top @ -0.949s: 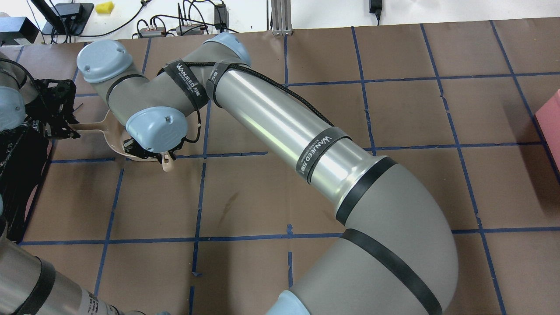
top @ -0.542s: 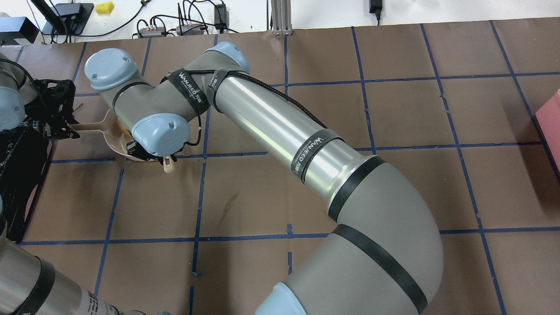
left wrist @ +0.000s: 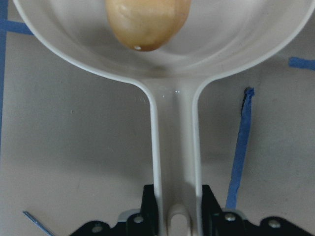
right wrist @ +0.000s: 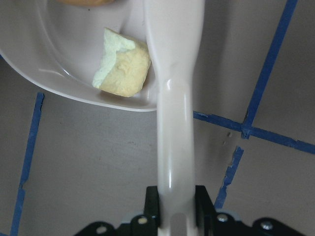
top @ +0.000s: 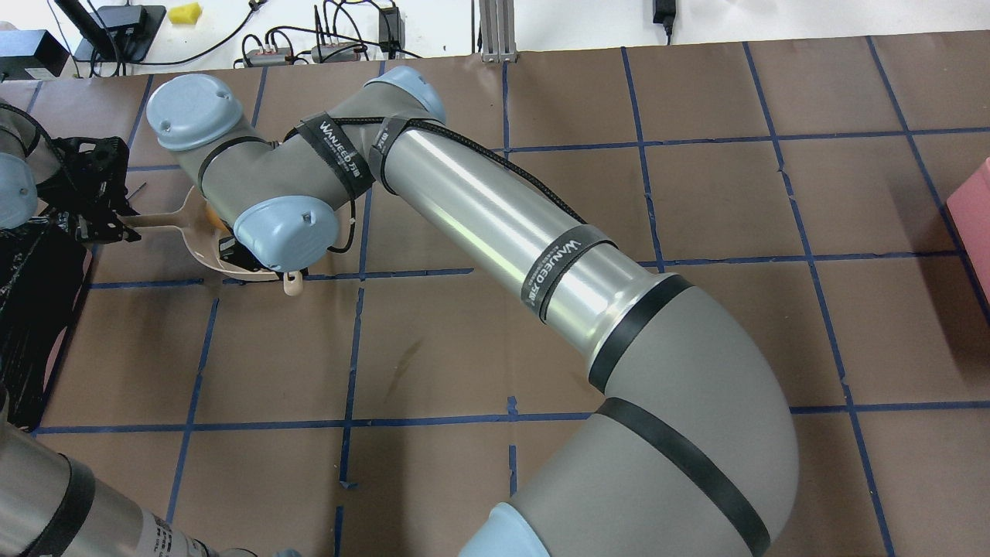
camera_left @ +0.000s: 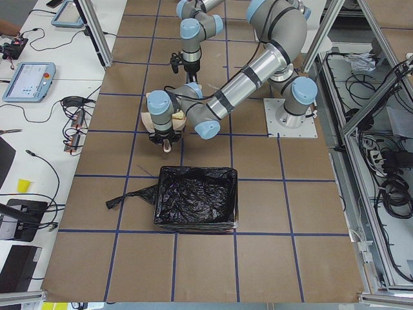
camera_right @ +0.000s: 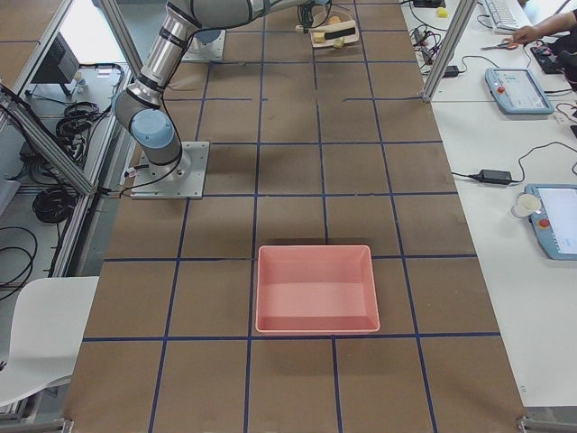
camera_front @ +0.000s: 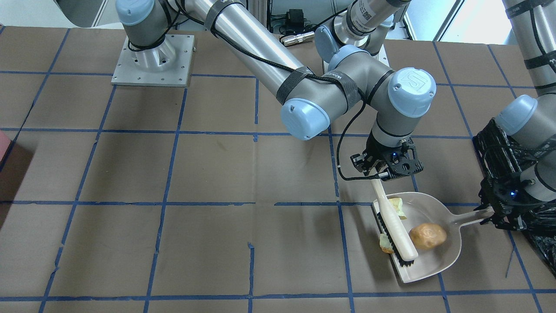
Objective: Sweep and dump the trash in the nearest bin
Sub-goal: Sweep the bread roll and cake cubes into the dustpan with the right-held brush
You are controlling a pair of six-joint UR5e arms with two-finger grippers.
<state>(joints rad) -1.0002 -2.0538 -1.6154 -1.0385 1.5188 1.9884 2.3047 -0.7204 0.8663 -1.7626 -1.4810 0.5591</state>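
A beige dustpan (camera_front: 428,256) lies flat on the brown table. My left gripper (camera_front: 493,213) is shut on its handle (left wrist: 174,147). My right gripper (camera_front: 377,176) is shut on the handle of a cream hand brush (camera_front: 396,224), whose black bristles rest at the pan's open lip. An orange-brown lump (camera_front: 428,235) and a yellow-green sponge piece (right wrist: 123,69) lie in the pan. Another yellow bit (camera_front: 384,243) sits at the lip, outside the brush. The black-bag-lined bin (camera_left: 197,200) stands just beyond my left gripper, also at the overhead view's left edge (top: 31,309).
A pinkish-red tray (camera_right: 315,289) stands far off at the table's other end, at the overhead view's right edge (top: 976,209). My right arm (top: 495,216) stretches across the table's middle. Blue tape lines grid the brown paper.
My right wrist and the brush handle's end have shifted slightly back toward the pan. The dustpan and my left gripper have barely moved.
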